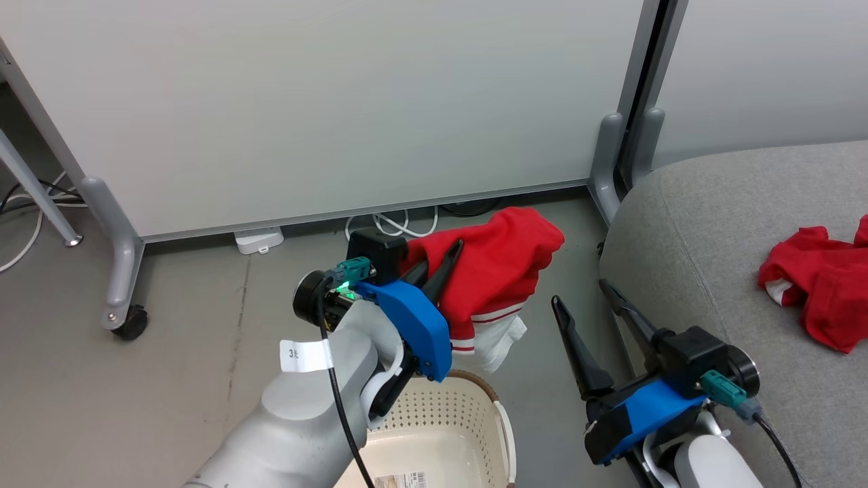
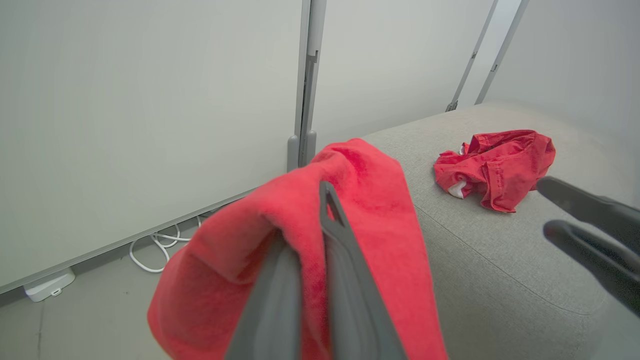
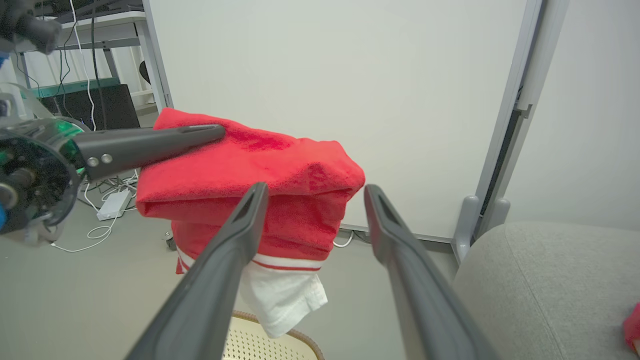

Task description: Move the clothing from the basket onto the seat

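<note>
Red cloth (image 1: pixel 502 264), likely soft, light and floppy, hangs mid-frame above the basket (image 1: pixel 498 413), pinched in the left gripper (image 1: pixel 441 256); any bunched fold should serve as a hold. The right gripper (image 1: pixel 580 293) gapes empty, lower right. Another piece (image 1: pixel 820 278) lies on the seat (image 1: pixel 692 224).

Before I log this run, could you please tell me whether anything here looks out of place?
Nothing looks damaged or spilled. One red garment hangs from the left end effector above the basket; a second garment lies crumpled on the seat. Only the loose white cables under the partition look untidy.
</note>
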Motion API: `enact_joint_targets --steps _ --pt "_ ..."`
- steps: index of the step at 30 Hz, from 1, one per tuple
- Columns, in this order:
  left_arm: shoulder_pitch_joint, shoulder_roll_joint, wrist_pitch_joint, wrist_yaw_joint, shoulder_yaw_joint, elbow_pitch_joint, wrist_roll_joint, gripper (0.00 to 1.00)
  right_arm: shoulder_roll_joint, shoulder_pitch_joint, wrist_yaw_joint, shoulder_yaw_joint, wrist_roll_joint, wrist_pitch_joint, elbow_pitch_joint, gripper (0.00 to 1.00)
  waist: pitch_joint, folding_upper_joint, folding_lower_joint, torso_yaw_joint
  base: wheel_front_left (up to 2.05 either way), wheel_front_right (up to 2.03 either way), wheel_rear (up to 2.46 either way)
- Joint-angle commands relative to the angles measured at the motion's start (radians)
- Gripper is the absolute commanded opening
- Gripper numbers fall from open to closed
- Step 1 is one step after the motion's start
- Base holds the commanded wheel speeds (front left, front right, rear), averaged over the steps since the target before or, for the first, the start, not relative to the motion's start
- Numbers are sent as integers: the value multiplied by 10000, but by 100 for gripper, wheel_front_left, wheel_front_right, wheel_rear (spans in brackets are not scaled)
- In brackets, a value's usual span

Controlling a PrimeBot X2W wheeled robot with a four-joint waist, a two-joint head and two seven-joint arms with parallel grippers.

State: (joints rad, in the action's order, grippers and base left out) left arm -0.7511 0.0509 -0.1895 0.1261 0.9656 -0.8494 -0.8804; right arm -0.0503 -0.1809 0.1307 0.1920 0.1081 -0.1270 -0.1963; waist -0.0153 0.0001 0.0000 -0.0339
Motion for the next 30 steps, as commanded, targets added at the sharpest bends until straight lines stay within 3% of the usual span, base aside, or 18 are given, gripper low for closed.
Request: enact_joint_targets --steps 1,12,30 --pt "-66 -6 -67 75 46 1 -79 0 -1 121 1 122 49 33 -92 100 0 -1 0 8 0 0 0" --pt "-200 -4 -28 -47 352 163 -256 0 -5 -848 1 1798 461 224 -1985 100 68 -1 0 117 0 0 0" --pt "-522 -3 50 -103 1026 582 -594 0 -5 -3565 1 4506 2941 -812 -5925 100 242 -1 0 496 0 0 0"
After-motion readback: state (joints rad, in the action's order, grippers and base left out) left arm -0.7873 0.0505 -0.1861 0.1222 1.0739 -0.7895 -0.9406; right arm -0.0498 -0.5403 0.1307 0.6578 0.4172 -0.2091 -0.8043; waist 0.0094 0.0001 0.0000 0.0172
